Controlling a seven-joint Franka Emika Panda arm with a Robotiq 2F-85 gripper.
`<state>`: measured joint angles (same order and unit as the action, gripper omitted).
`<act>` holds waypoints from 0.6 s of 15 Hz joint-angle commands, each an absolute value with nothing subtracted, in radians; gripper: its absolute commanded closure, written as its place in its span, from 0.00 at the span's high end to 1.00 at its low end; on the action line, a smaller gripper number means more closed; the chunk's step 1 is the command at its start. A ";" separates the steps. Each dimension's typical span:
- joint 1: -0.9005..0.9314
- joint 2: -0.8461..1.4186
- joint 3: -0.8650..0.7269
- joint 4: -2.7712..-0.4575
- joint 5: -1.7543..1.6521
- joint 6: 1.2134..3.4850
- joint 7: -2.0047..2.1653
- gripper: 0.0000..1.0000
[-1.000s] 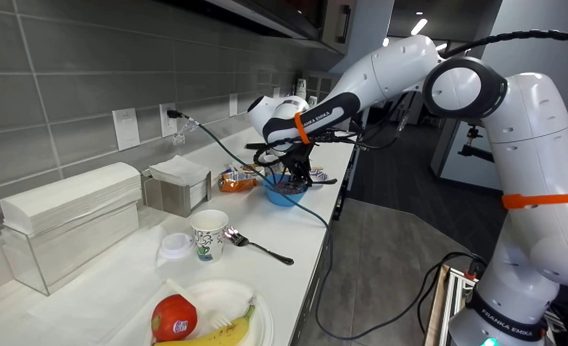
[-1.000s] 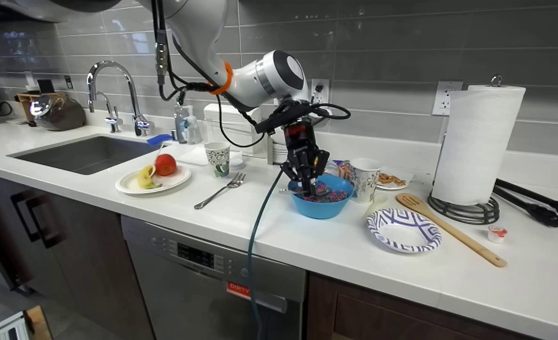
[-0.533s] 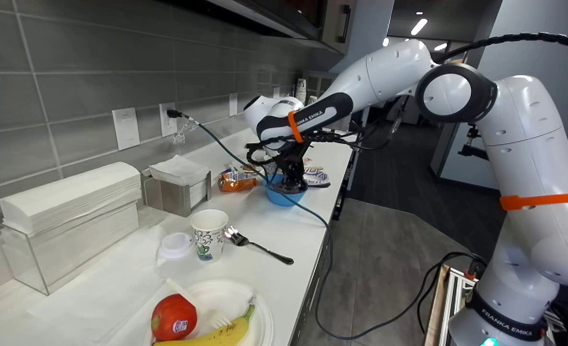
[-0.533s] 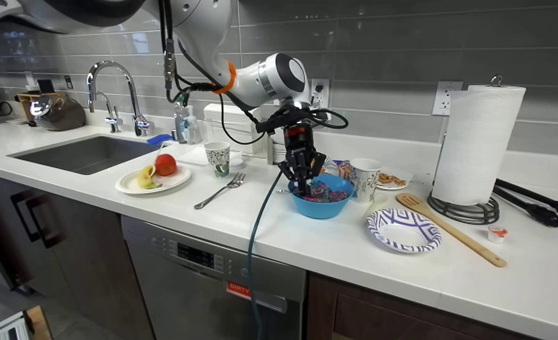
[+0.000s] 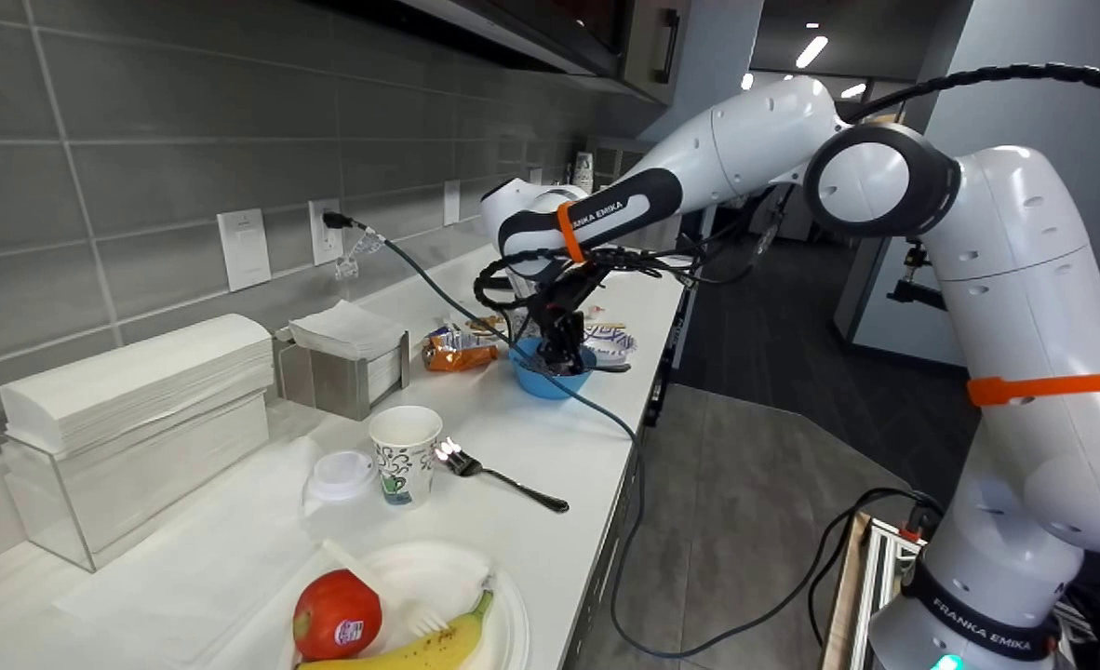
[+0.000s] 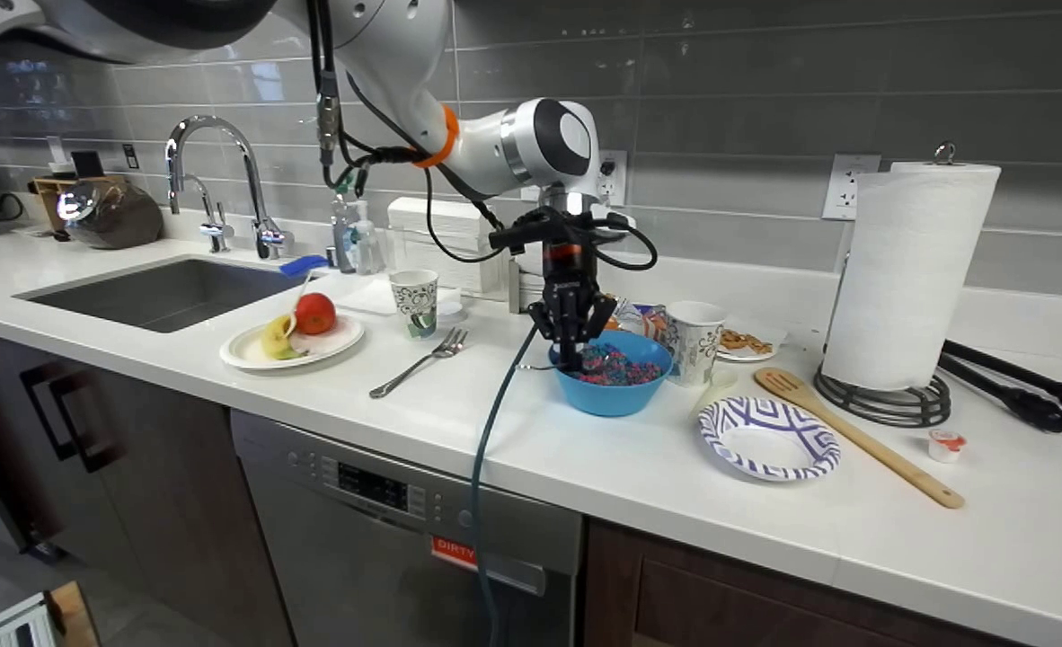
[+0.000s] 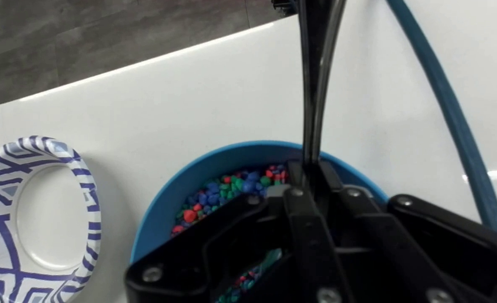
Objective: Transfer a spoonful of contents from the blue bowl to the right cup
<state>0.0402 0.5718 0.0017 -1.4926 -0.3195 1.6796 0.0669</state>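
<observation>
Pinching the spoon (image 7: 322,84) by its narrow handle, the hand (image 7: 311,168) stood low over the blue bowl (image 6: 610,398), inside the rim; the scoop seemed to lie among the coloured bits (image 7: 215,193), though the hand hid most of it. The main risk was a roll: so thin a handle could twist in the grip once the scoop was loaded, shedding bits over the bench (image 7: 231,92). Lifting at a slant could hook the rim and drag the bowl along. The right cup (image 6: 695,344), probably the one just beside the bowl, looked like paper and therefore light; a nudge during the pour could topple it.

As for room, the handle jutted past the rim toward the bench's front edge, with a white strip of surface between. The cable (image 7: 452,103) ran near the bowl on the side away from the patterned dish (image 7: 51,210), a likely snag for a wide swing. Bowl and cup stood so close that straight up clear of the rim, then a short shift across, looked the safest path.
</observation>
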 commanded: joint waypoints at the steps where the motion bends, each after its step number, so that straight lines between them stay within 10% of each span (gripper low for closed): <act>1: 0.013 0.555 0.007 -1.535 -0.222 1.778 0.062 0.03; 9: -0.018 0.512 0.007 -1.617 -0.106 1.944 0.047 0.03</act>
